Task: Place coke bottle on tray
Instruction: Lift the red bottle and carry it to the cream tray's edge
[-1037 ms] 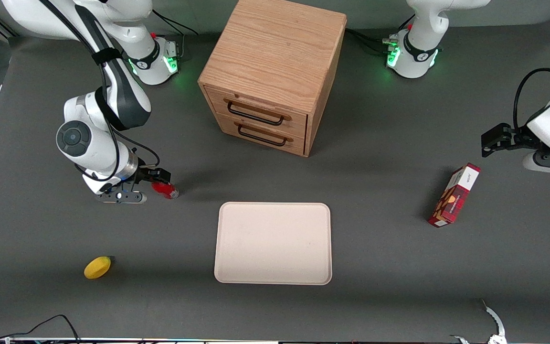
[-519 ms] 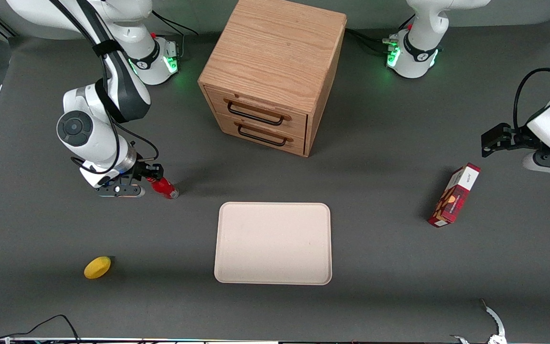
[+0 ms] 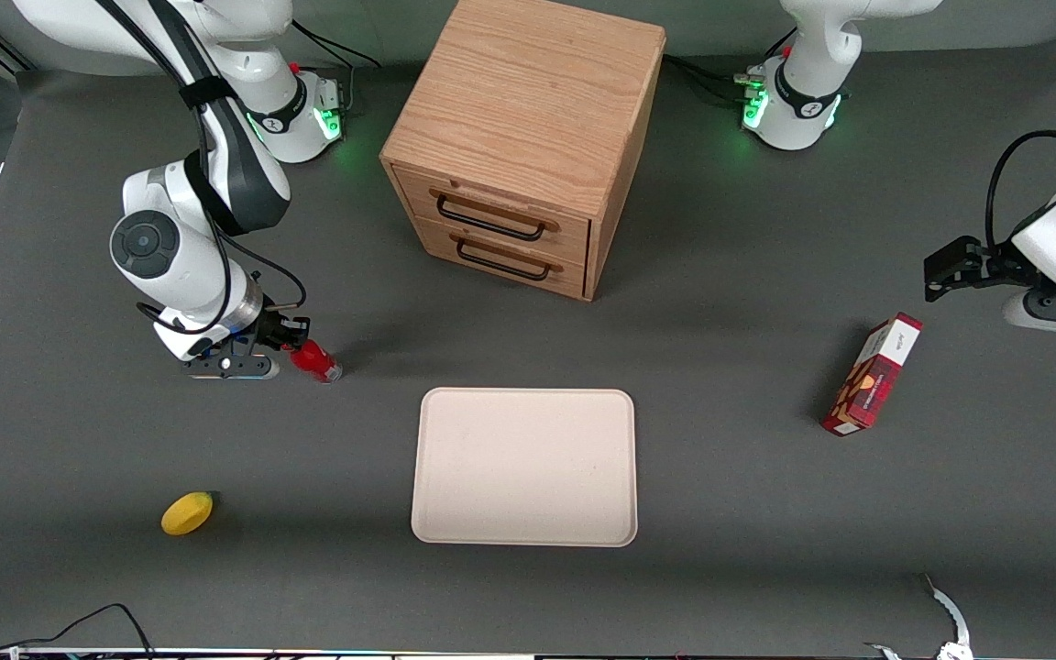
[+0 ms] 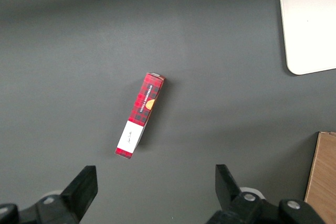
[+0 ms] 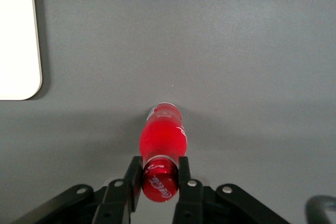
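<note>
gripper (image 5: 160, 174) clamped on the cap of the bottle (image 5: 162, 139), bottle base on the surface (image 3: 125, 440), tray (image 3: 524, 467) well apart

R hand (image 5: 159, 174) well above the table, fingers clamped.

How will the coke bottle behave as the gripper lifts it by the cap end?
The gripper pinches the coke bottle only at its cap, so the body may swing. Its smooth round sides would probably roll if dropped. It looks small, likely light, with a narrow base that could tip on the tray.
</note>
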You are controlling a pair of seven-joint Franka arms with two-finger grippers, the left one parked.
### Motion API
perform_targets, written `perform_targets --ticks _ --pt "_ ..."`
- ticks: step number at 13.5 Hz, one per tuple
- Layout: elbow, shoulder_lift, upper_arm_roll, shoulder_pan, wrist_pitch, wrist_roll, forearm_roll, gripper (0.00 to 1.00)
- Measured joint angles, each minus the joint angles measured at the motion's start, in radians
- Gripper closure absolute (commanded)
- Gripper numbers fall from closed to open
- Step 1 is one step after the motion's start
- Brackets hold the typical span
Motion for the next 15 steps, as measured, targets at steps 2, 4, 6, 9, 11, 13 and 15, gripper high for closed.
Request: perform_targets --ticks 2,4,6,9,11,13,15 --pt "0.037 -0.007 0.003 0.0 -0.039 0.0 -0.001 1.0" --pt "0.148 -0.028 0.015 0.001 -0.186 0.0 -0.002 1.0" --pt "0.309 -0.046 0.035 0.002 -0.358 0.0 -0.001 1.0" --pt "0.568 -0.031 0.088 0.001 -0.565 0.0 0.001 1.0" --pt "0.762 0.052 0.144 0.004 -0.676 0.023 0.002 1.0" --pt "0.939 0.177 0.173 0.031 -0.707 0.129 0.002 1.0" --pt "1.057 0.313 0.181 0.086 -0.664 0.277 -0.005 1.0"
